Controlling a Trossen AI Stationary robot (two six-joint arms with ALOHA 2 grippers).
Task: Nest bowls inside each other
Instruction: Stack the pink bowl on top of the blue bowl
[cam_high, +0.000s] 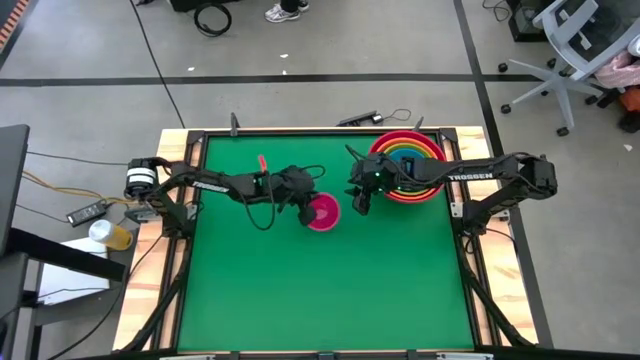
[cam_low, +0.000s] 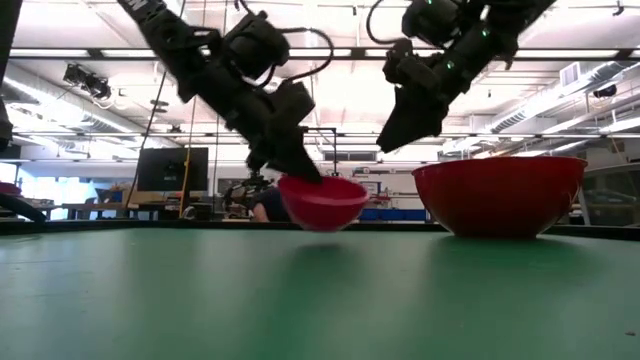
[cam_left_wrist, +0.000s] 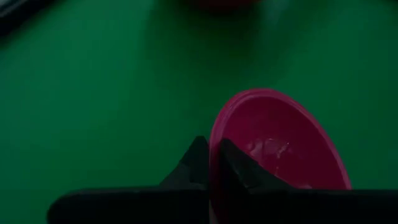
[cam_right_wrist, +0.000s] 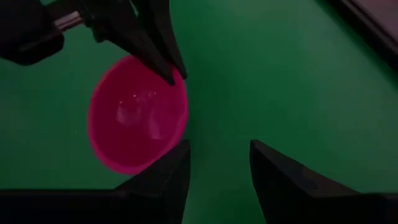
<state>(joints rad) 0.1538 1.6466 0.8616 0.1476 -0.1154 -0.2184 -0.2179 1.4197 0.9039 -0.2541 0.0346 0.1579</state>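
Observation:
The small magenta-pink bowl (cam_high: 323, 213) hangs just above the green mat near the table's middle, with my left gripper (cam_high: 307, 208) shut on its rim. Five more bowls, red outermost, then orange, yellow, green and light blue, sit nested in a stack (cam_high: 407, 165) at the far right; the low view shows only the red bowl (cam_low: 500, 195), resting on its base. My right gripper (cam_high: 362, 197) hovers open between the stack and the magenta bowl, with nothing between its fingers (cam_right_wrist: 171, 174). My left gripper pinches the magenta bowl's rim (cam_left_wrist: 211, 163) on the side toward the table's left, one finger inside the bowl (cam_left_wrist: 239, 168) and one outside. The fingers slant down from the table's left. The bowl (cam_low: 322, 203) is lifted clear of the mat, mouth up and slightly tilted.
The mat's near half (cam_high: 330, 290) is bare green. A wooden frame (cam_high: 185, 260) borders the table. Cables and a dark device (cam_high: 365, 118) lie at the far edge. A yellow cup (cam_high: 112, 234) stands beyond the left edge.

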